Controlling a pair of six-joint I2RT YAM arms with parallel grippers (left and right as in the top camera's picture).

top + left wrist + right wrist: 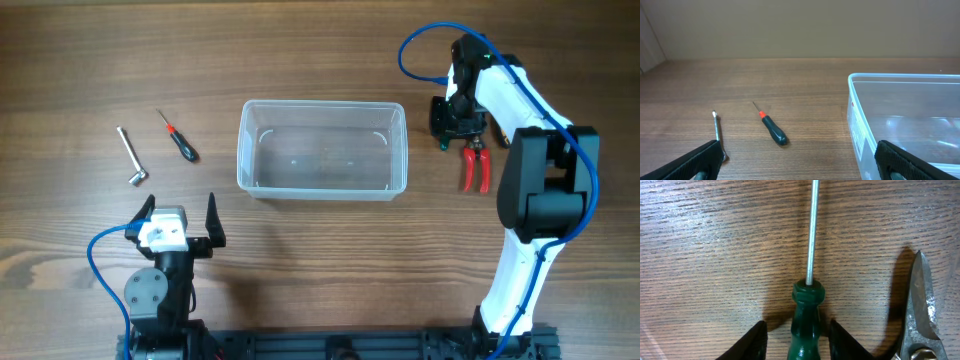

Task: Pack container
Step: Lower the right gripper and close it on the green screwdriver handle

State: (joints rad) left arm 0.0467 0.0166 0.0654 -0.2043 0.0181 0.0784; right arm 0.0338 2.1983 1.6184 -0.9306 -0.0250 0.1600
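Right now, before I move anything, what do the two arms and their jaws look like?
The left arm is black with a round grey joint, a white block at the wrist, black tapered jaws and a blue cable looping beside it. The right arm has white links, bulky black joint housings, black jaws and a blue cable running along it.

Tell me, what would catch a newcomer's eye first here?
The clear container sits empty in the middle of the table. On its right, the right gripper has its jaws open either side of a green-handled screwdriver, beside red-handled snips.
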